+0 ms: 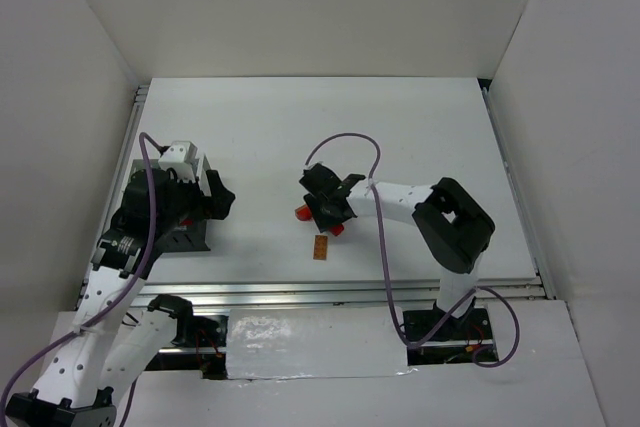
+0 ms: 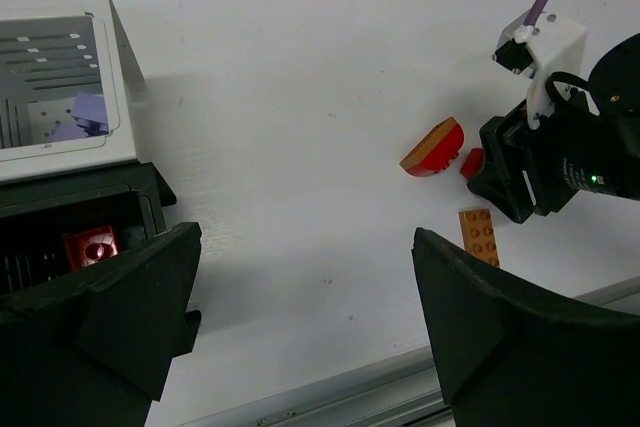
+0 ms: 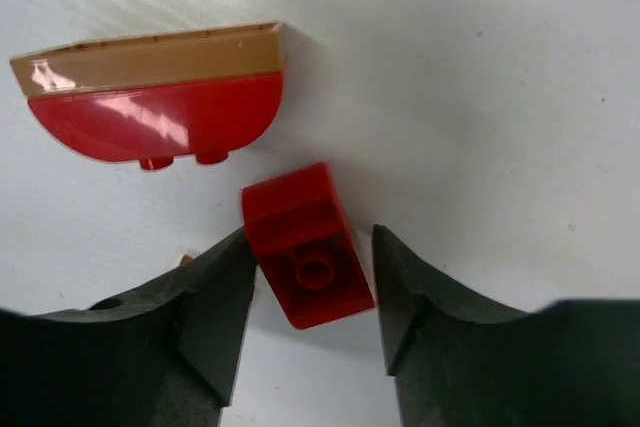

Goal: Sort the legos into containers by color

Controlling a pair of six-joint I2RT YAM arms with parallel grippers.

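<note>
A small red lego (image 3: 308,247) lies on the white table between the fingers of my right gripper (image 3: 312,282). The left finger touches it and a thin gap shows at the right finger, so the jaws are still open. Just beyond it lies a curved red and tan lego (image 3: 160,97). An orange lego (image 1: 320,247) sits a little nearer the arms. My left gripper (image 2: 305,317) hangs wide open and holds nothing beside the containers. The white container (image 2: 60,77) holds a lavender lego (image 2: 88,112). The black container (image 2: 60,217) holds a red lego (image 2: 92,246).
The containers cluster (image 1: 165,202) at the table's left edge under the left arm. A metal rail (image 1: 330,292) runs along the near edge. White walls enclose the table on three sides.
</note>
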